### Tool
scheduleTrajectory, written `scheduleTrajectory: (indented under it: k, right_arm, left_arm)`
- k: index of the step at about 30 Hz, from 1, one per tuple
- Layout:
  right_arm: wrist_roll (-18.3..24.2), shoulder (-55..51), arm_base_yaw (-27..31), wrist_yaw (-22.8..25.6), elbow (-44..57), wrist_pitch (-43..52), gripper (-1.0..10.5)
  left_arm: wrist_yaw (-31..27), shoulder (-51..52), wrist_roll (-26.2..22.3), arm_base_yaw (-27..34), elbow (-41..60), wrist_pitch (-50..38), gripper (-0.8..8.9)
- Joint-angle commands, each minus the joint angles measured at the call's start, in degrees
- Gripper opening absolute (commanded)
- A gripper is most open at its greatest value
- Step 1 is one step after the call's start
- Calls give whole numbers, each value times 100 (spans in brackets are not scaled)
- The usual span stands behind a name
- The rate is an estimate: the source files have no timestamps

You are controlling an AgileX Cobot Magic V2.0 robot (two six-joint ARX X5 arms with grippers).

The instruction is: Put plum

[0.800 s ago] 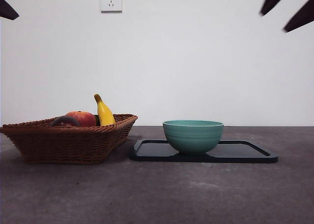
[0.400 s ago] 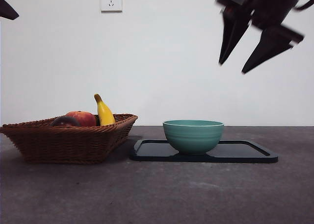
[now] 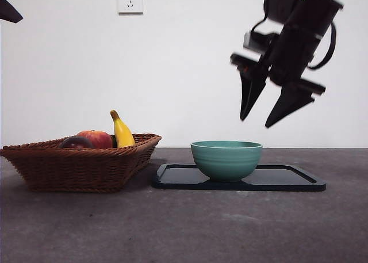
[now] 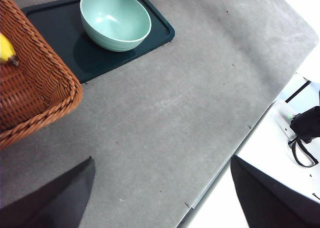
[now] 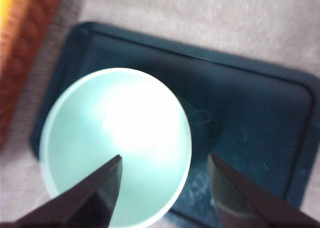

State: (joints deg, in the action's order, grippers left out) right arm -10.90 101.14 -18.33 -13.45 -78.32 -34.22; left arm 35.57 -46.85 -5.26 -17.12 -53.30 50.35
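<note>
Views: only the front view shows the plum (image 3: 76, 142); the right wrist view shows the bowl (image 5: 116, 145) from above.
Change: the right gripper (image 3: 260, 119) has dropped lower, jaws apart, above the bowl.
Plum: in the basket (image 3: 80, 166) beside the red-orange fruit (image 3: 98, 138), well apart from that gripper.
Left gripper (image 4: 160, 193): spread, waiting.

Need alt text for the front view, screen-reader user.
The right gripper hangs open in the air above and just right of a green bowl on a black tray. To the left, a wicker basket holds a dark plum, a red-orange fruit and a banana; the left arm shows only as a dark tip at the top corner.
</note>
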Motion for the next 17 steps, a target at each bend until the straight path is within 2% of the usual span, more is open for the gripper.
scheduleTrajectory:
  k: [1,8,17]
  right_arm:
    - [42,282,-24,4,-140,138,273]
    - [39,704,-33,42,-140,282,262]
    - [44,828,-35,149,-140,424,59]
  left_arm:
    - [33,-35,-79,-20,-76,-66,433]
    - [33,-35,-79,-20,-76,-66,433]
    - [33,-35,-79,-20,-76,-66,433]
